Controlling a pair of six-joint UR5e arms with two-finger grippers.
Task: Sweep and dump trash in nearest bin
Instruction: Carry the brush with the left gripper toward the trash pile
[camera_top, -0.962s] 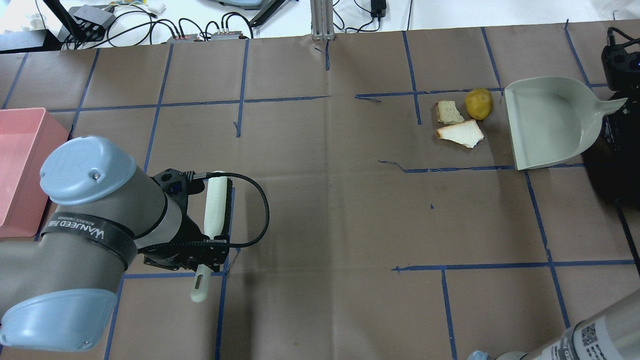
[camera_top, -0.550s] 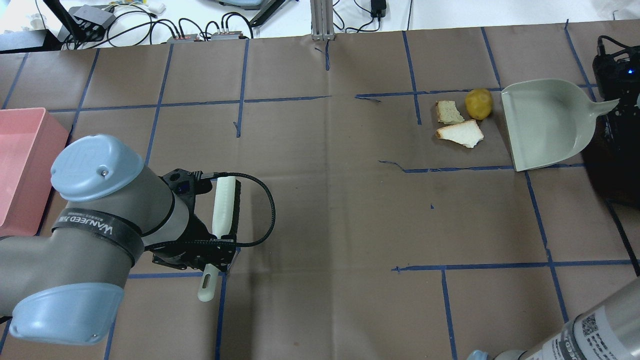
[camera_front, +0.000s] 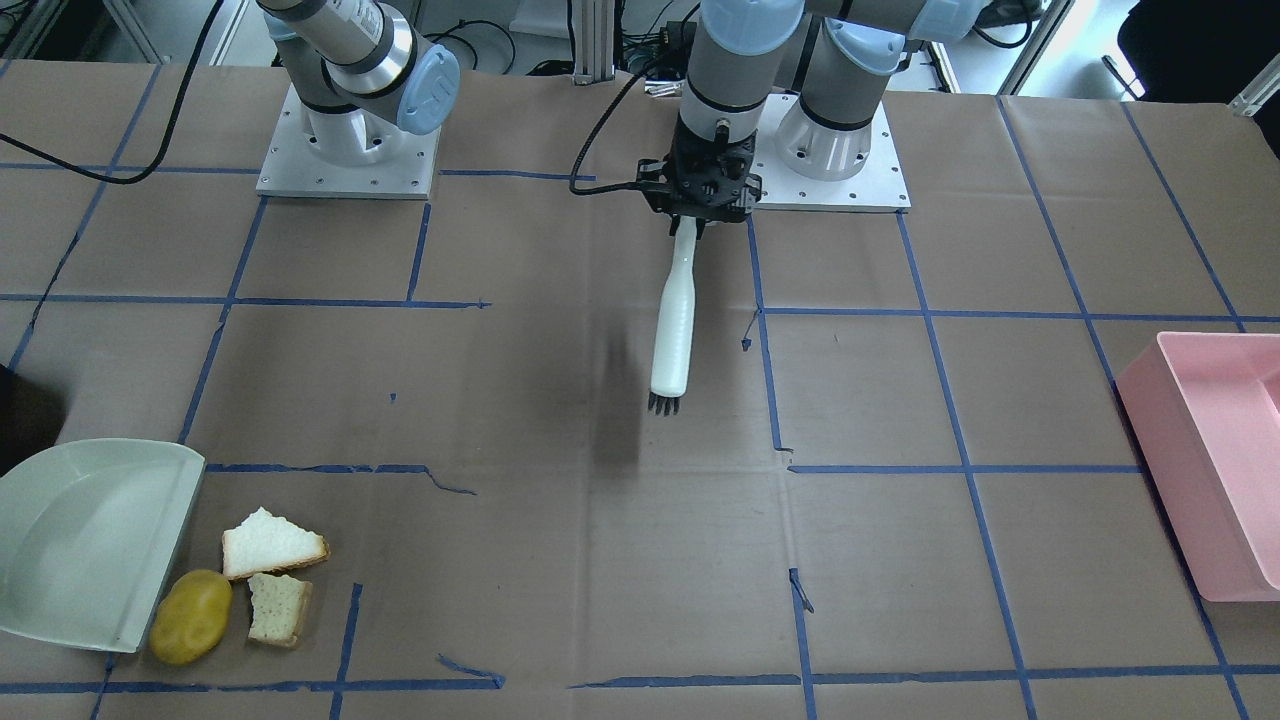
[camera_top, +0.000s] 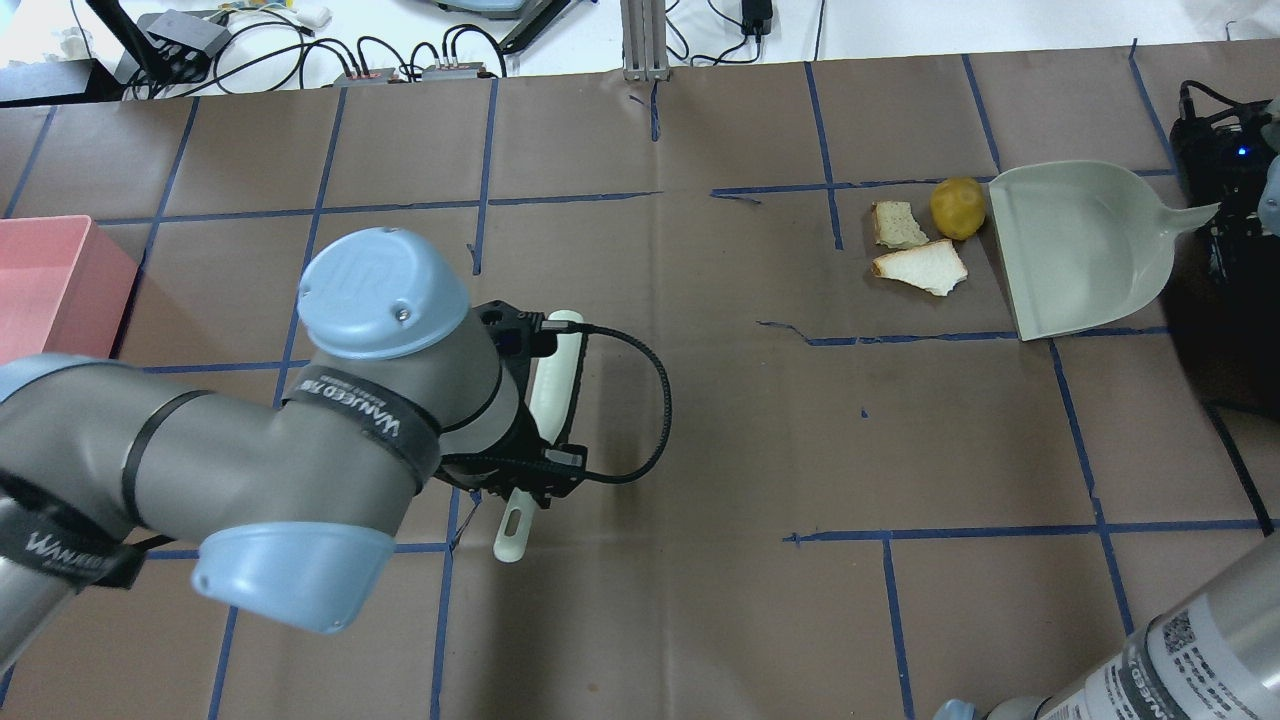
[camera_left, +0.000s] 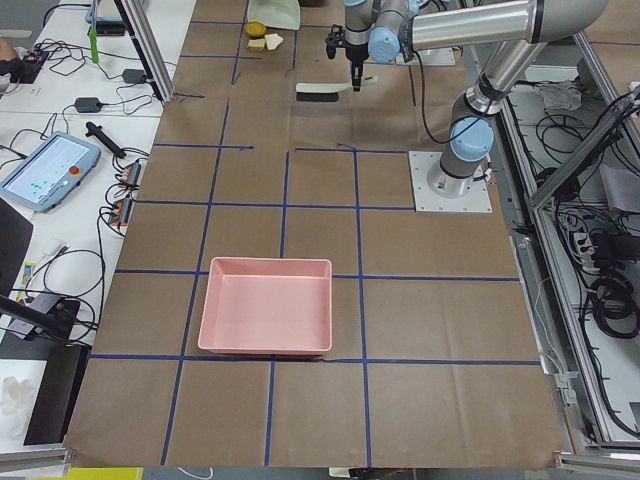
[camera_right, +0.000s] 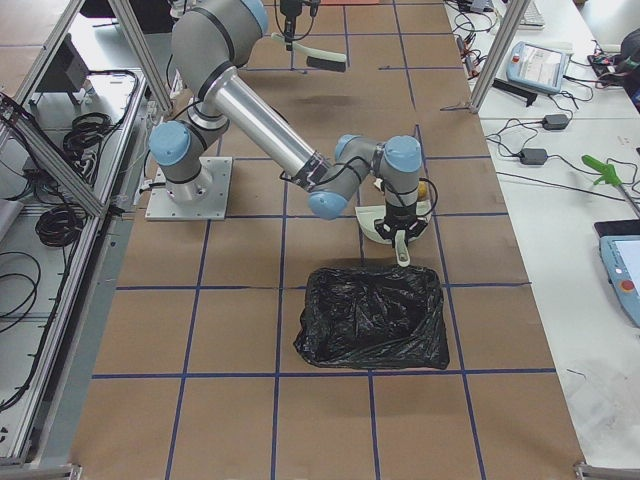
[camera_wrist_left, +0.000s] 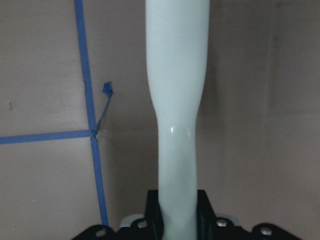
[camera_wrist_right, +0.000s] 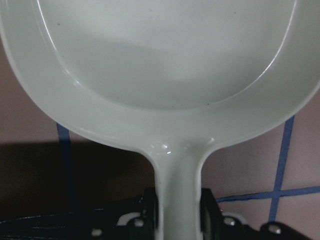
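The trash lies at the far right: two torn bread pieces and a yellow potato-like lump. My left gripper is shut on the handle of a white brush, held above the table's middle-left, far from the trash. The brush's black bristles point down toward the table. My right gripper is shut on the handle of a grey-green dustpan. The pan's open edge lies right beside the lump.
A pink bin stands at the table's left edge. A black bag-lined bin sits just past the dustpan at the right end. Blue tape lines cross the brown paper table.
My left arm has swung right toward the table's middle with the brush in it. The dustpan has slid left, up to the yellow lump. The trash has not moved.
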